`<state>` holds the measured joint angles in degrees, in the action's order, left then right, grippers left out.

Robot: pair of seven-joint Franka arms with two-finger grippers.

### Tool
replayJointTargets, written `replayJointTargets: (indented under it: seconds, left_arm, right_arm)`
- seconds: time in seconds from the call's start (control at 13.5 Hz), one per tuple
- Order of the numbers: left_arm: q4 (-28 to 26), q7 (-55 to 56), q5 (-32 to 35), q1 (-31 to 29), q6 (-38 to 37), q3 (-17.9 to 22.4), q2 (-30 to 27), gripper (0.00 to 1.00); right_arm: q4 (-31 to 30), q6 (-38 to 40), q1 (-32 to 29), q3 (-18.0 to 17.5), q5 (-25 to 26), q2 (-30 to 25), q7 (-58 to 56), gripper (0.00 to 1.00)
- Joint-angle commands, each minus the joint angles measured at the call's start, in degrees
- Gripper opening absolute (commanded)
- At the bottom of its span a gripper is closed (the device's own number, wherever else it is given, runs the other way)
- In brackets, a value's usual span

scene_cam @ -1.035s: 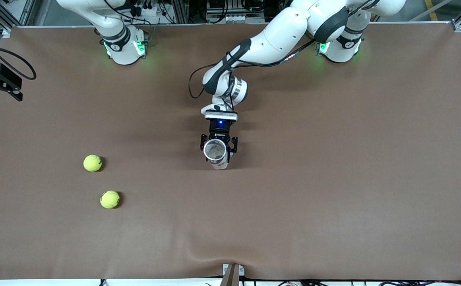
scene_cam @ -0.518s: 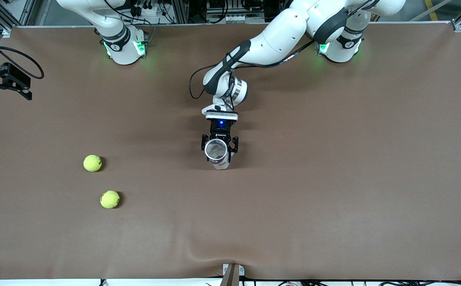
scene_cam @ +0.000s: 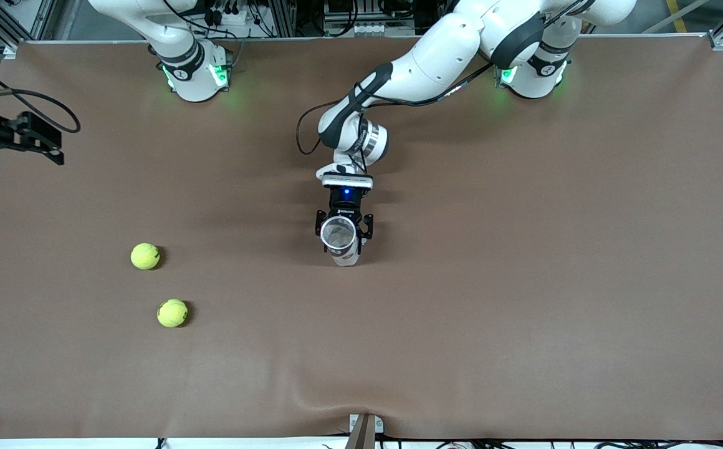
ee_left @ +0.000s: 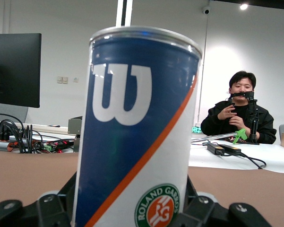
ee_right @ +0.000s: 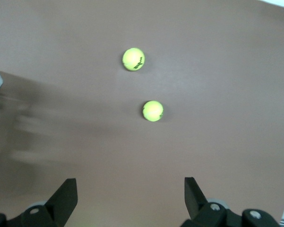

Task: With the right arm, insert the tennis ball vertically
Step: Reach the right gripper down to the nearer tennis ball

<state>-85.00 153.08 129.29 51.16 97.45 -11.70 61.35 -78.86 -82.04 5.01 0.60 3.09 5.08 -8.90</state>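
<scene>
Table (scene_cam: pixel 523 280) cloth fills the front view, and the relation that matters runs from its upper left edge down to its lower left. Right gripper (scene_cam: pixel 40 138) hangs over that upper left edge, fingers spread wide with nothing between them, and both balls lie below it in the frame. One tennis ball (scene_cam: pixel 145 255) sits closer to it; the other tennis ball (scene_cam: pixel 172 313) lies just lower and a little toward centre. My judgement: the right arm is the nearer one to both. At centre frame the left gripper (scene_cam: pixel 343 232) clamps the ball can (scene_cam: pixel 339 237), standing upright with its mouth open upward, well apart from the balls, so a ball must be carried across to centre and lowered straight down.
</scene>
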Motion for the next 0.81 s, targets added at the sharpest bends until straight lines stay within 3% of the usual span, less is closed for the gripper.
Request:
replayJointTargets:
  seconds: [0.0, 0.22, 0.44, 0.74]
  left_arm:
    - [4.1, 1.2, 3.2, 0.1, -1.8, -0.6, 3.5, 0.84]
    - [4.2, 1.2, 3.2, 0.1, -1.8, -0.6, 3.4, 0.84]
    - [4.2, 1.3, 3.2, 0.1, -1.7, -0.6, 3.4, 0.84]
    - [4.1, 1.3, 3.3, 0.1, -1.8, -0.6, 3.4, 0.84]
  right_arm:
    - [0.3, -0.7, 0.7, 0.1, -2.6, 4.2, 3.0, 1.0]
    - [-4.8, -7.3, 2.9, 0.0, -2.6, 7.1, 7.9, 1.0]
    - [-14.5, -21.4, 3.1, 0.0, -2.6, 8.7, 9.9, 1.0]
    - [-15.4, -34.6, 1.1, 0.1, -2.6, 18.2, 10.0, 1.0]
